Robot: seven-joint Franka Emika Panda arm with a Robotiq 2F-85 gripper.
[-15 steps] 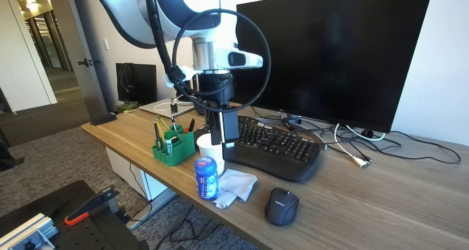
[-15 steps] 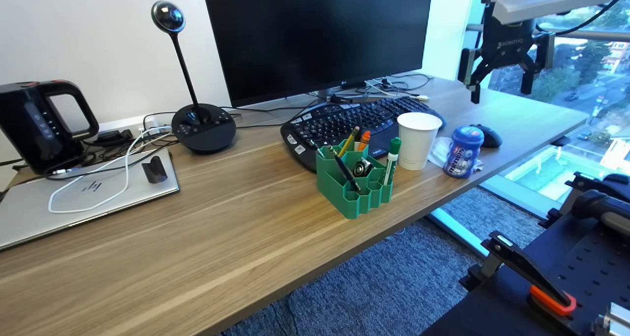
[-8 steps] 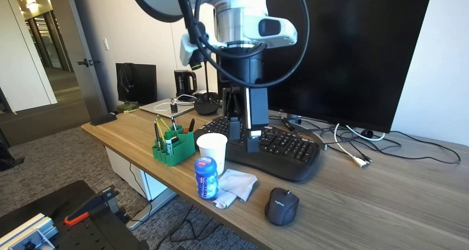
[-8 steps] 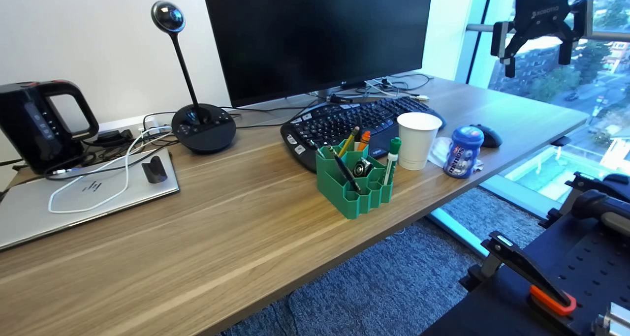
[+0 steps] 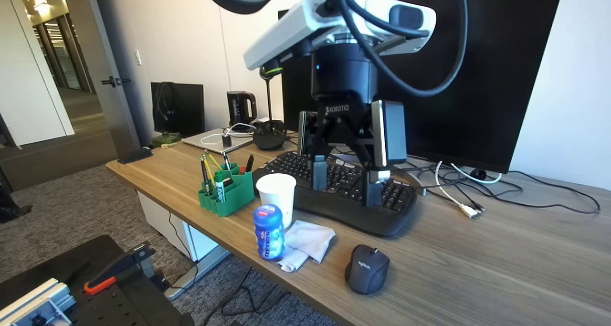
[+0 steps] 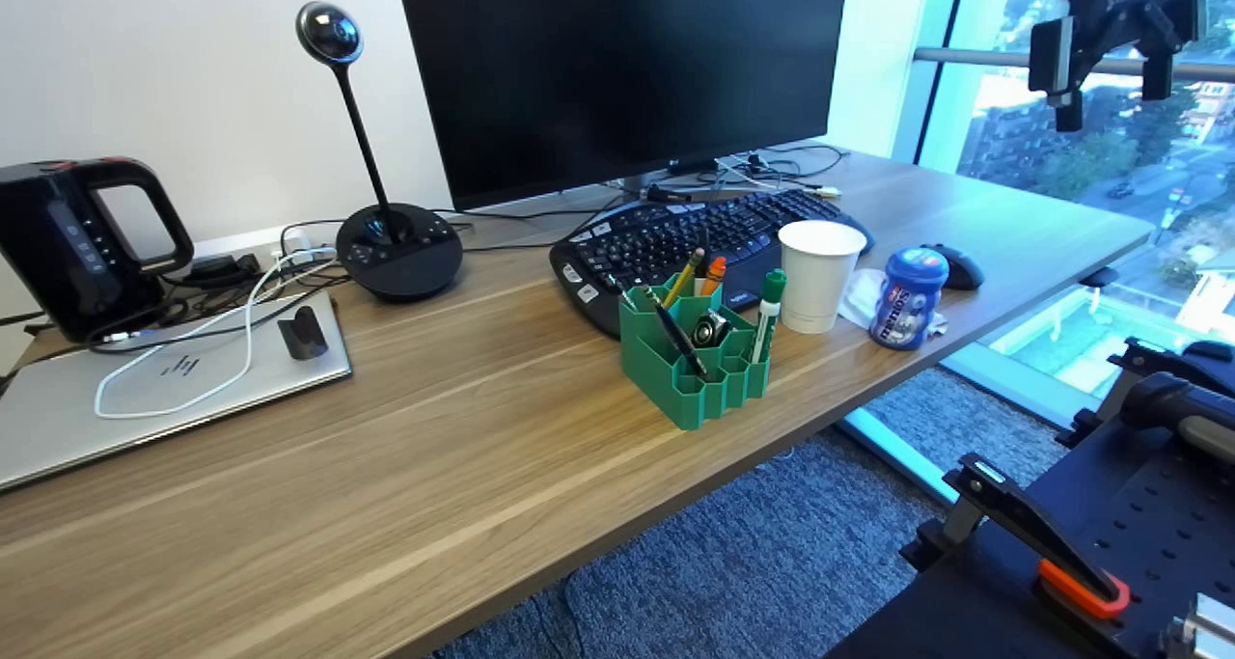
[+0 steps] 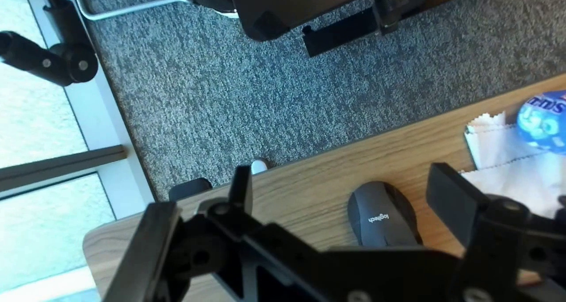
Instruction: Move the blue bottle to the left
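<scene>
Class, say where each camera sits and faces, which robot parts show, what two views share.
Exterior view: near the grey plastic mouse, facing toward a grey door; shows white arm, black end effector.
Exterior view: near the closed silver laptop, facing toward a glass window; shows end effector.
Wrist view: wrist-mounted, facing down over the brown wooden desk; shows black fingers.
Shared by both exterior views: white paper cup, squat blue plastic bottle.
</scene>
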